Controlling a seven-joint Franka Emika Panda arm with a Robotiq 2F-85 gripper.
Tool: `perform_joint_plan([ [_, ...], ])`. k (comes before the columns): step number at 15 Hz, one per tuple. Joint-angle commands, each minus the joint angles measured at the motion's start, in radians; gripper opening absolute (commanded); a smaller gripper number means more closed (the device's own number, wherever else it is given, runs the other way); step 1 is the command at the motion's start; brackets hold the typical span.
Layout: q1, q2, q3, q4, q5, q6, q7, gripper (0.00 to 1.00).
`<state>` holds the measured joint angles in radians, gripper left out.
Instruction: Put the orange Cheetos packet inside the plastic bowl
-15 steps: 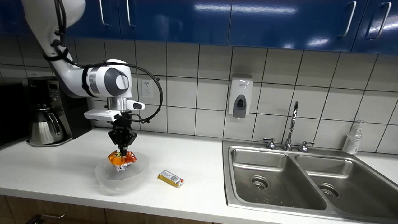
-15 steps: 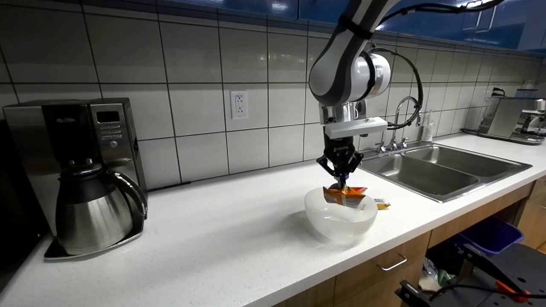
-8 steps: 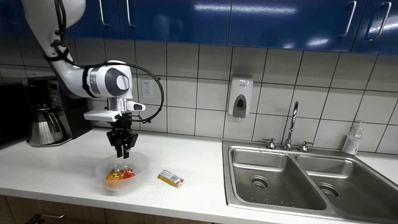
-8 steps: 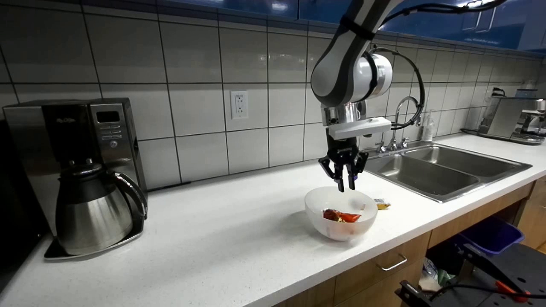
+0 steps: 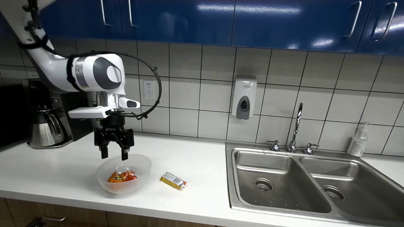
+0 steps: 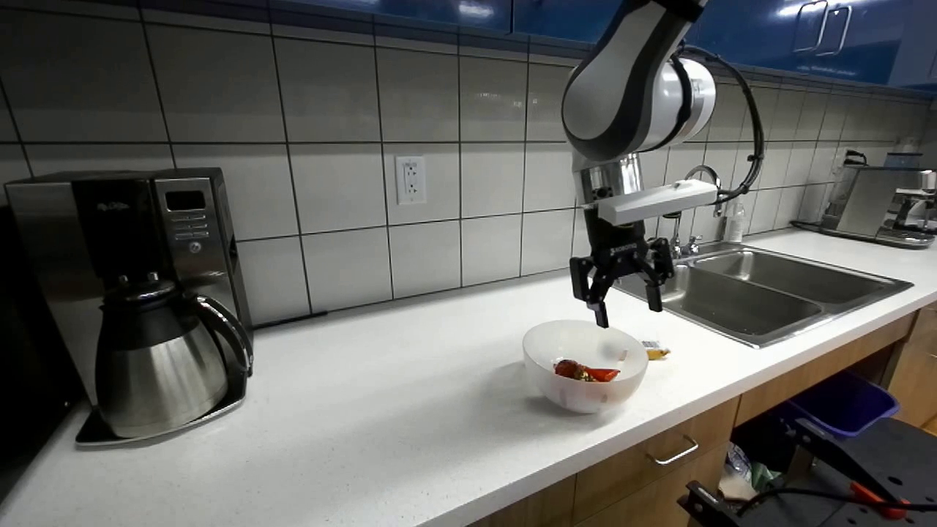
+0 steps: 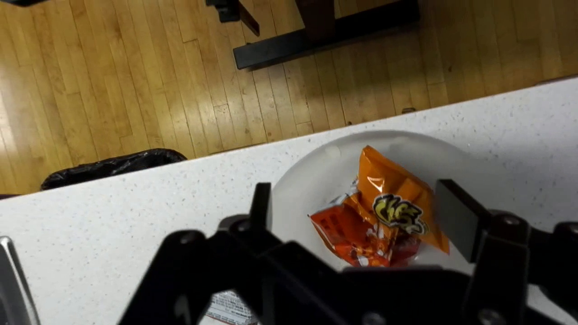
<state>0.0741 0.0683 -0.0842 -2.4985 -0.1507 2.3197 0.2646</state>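
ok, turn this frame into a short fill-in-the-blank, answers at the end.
1. The orange snack bag lies ____ the bowl, not outside it.
2. The gripper is ____, not shut.
3. The sink has ____ basins.
4. The overhead cabinets are ____ in colour.

Missing words: inside; open; two; blue.

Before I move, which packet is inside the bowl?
The orange packet lies inside the bowl; the yellow-and-white packet lies outside it, on the counter.
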Motion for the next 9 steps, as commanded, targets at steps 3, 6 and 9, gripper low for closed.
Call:
perform_joint_plan([
  [3,-0.029,-0.095,0.045,-0.096,-0.026,-0.055,0.054,1.0],
  [6,-0.032,-0.163,0.061,-0.15,-0.025,-0.091,0.08,1.0],
  [9,-0.032,-0.174,0.062,-0.157,-0.025,-0.093,0.081,1.0],
])
